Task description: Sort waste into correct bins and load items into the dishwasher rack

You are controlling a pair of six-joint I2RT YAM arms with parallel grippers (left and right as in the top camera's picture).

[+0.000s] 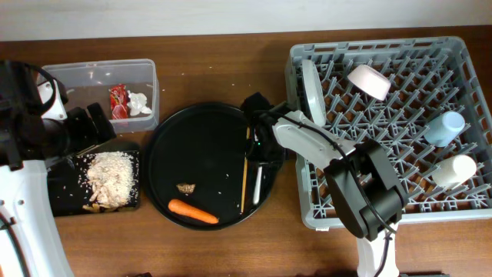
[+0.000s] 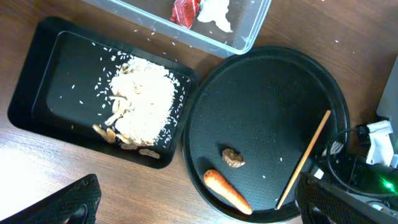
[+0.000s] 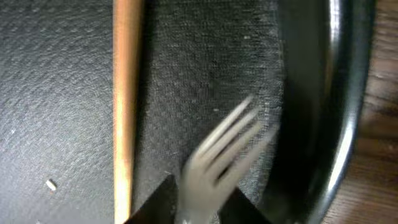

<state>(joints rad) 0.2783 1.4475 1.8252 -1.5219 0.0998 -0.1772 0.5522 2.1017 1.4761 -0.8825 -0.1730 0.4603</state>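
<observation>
White fork (image 3: 219, 155) blurred, tines splayed up and rightward, neck pinched between dark fingers (image 3: 152, 205) of right gripper (image 3: 198, 211). Wooden chopstick (image 3: 127, 93) just left of it, apart, on round black tray (image 3: 56, 74). Rice grain (image 3: 51, 184) nearby. Table (image 3: 380, 124) far right.

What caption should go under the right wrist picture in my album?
Right gripper grips a white fork beside a wooden chopstick on the round black tray.

Rack (image 1: 392, 131) sitting at right edge, holding upright plate (image 1: 310, 92), bowl (image 1: 367, 81), blue cup (image 1: 446, 127), cream cup (image 1: 453, 169). Wrapper (image 1: 118, 101), tissue (image 1: 139, 103) lying in tub (image 1: 100, 71), back-left corner. Rice scraps (image 1: 111, 177) piling in black tray (image 1: 61, 196), left edge. Carrot (image 1: 193, 211), morsel (image 1: 184, 187), chopstick (image 1: 244, 173), fork (image 3: 230, 143) lying mid-bench.
</observation>
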